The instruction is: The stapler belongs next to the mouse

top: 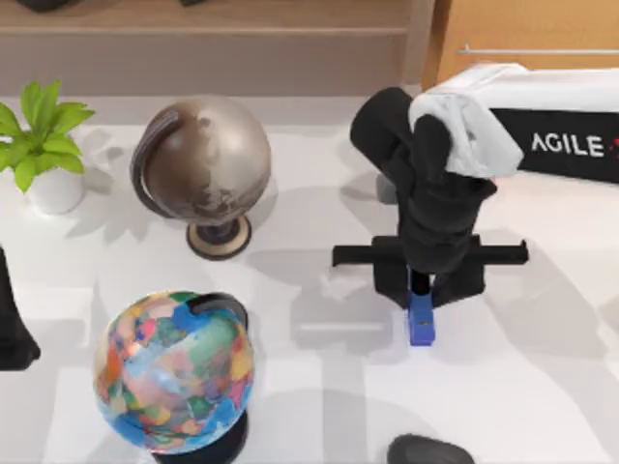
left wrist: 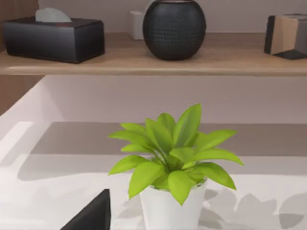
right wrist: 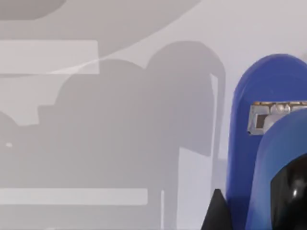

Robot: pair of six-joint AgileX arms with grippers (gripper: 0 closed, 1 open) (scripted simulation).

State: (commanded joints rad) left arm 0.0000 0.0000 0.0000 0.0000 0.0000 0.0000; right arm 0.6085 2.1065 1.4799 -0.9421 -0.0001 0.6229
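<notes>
The bright blue stapler (top: 421, 324) sits right of the table's middle, its far end caught between the fingers of my right gripper (top: 423, 293), which reaches straight down and is shut on it. In the right wrist view the stapler (right wrist: 266, 143) looms close, with one dark fingertip (right wrist: 218, 213) against its side. Whether it rests on the table or hangs just above it I cannot tell. The dark rounded mouse (top: 430, 450) lies at the front edge, a short way in front of the stapler. My left arm (top: 12, 324) stays parked at the left edge.
A colourful globe (top: 174, 372) stands at the front left and a bronze globe (top: 205, 164) behind it. A potted green plant (top: 44, 145) occupies the back left corner, seen too in the left wrist view as the plant (left wrist: 175, 158) below a wooden shelf (left wrist: 153, 64).
</notes>
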